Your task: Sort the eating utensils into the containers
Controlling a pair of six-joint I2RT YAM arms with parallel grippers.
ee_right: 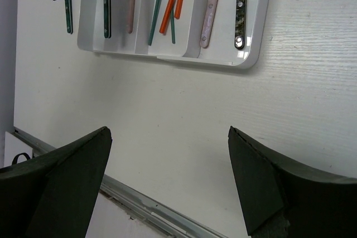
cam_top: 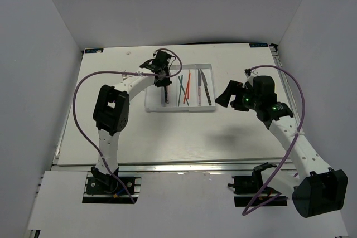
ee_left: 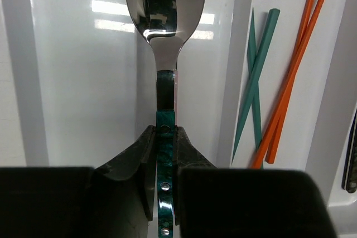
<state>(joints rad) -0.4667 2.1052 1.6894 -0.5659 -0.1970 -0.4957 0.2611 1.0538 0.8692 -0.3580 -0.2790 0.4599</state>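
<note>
Spoon (ee_left: 165, 26) with a teal handle is pinched by the left gripper (ee_left: 165, 137), lengthwise over a left compartment of the tray (ee_left: 72, 110), probably lined up for release there. The right gripper (ee_right: 167, 154) hangs spread above the bench (ee_right: 223, 110), out of the way.

The white table (cam_top: 167, 137) before me carried one flat white compartment tray (cam_top: 189, 108) at about twelve o'clock, its long sides running left to right. At the tray's ten o'clock, well apart from it, what looked like a small fork (cam_top: 124, 73) lay on the bare top. Just beside the tray's nine o'clock wall lay a teal handle (ee_right: 68, 15), its head out of sight.
</note>
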